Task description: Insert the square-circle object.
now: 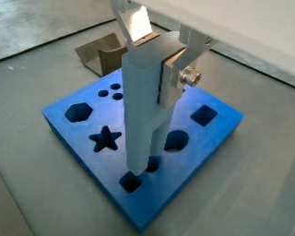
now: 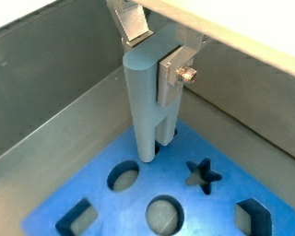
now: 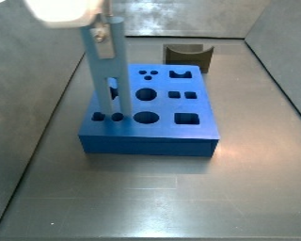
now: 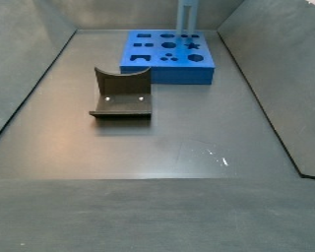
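Wrist views: two-finger gripper (image 1: 162,55) clenched on the top of the slim pale blue-grey square-circle object (image 1: 145,111), a flat silver finger plate (image 1: 184,66) pressed against its side. Held upright, prong tips down over the big blue slab with shaped holes (image 1: 199,147), right at a hole near the slab's corner (image 1: 134,182); cannot tell whether the tips are inside. Star-shaped hole (image 1: 104,139) and the remaining cut-outs open, nothing in them. Dark olive block with a curved notch (image 1: 99,55) behind the slab. Same grasp by the gripper (image 2: 157,57) on the piece (image 2: 150,101), prongs parted above the slab (image 2: 100,198), close to a round hole (image 2: 123,174).

Side views: piece (image 3: 106,71) vertical under the gripper (image 3: 93,28), prongs reaching the slab (image 3: 153,141) by a small square hole and a small round hole (image 3: 106,117). Olive block (image 3: 186,56) apart on the grey floor (image 3: 153,207). Slab (image 4: 167,56) far back, piece (image 4: 188,20) upright over it, olive block (image 4: 121,95) well apart; gripper out of frame here.
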